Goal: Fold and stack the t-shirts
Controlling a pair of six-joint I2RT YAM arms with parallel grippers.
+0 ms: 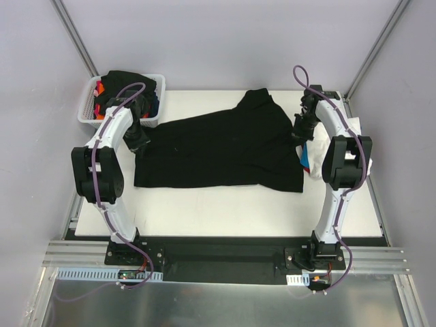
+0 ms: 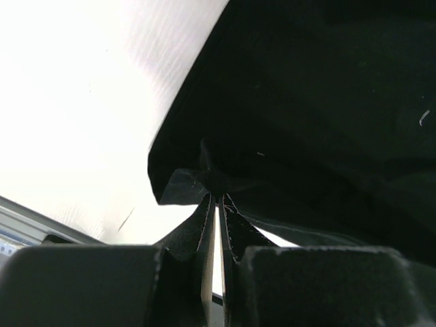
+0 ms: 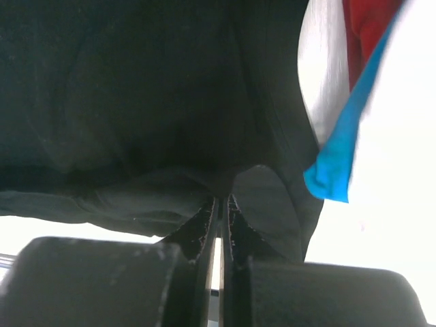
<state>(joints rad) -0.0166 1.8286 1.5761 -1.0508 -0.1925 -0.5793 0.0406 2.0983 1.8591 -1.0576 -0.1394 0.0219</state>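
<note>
1. Left gripper (image 2: 218, 199) is clenched on a small bunched corner of the black t-shirt (image 1: 211, 146). The cloth spreads flat ahead of its fingertips, toward the other arm.
2. Right gripper (image 3: 219, 199) is pinched shut on the opposite edge, and the cloth ahead of it is wrinkled.
3. Risk: both bites look shallow, so a fast or uneven lift could pull 1 hem free and spoil the fold.
4. Risk: the blue shirt (image 3: 334, 167) and red shirt (image 3: 364, 27) lie just outboard of the right gripper. A sideways sweep could drag them.
5. Risk: the basket (image 1: 85, 112) sits just beyond the left gripper, so a snag is possible.
</note>
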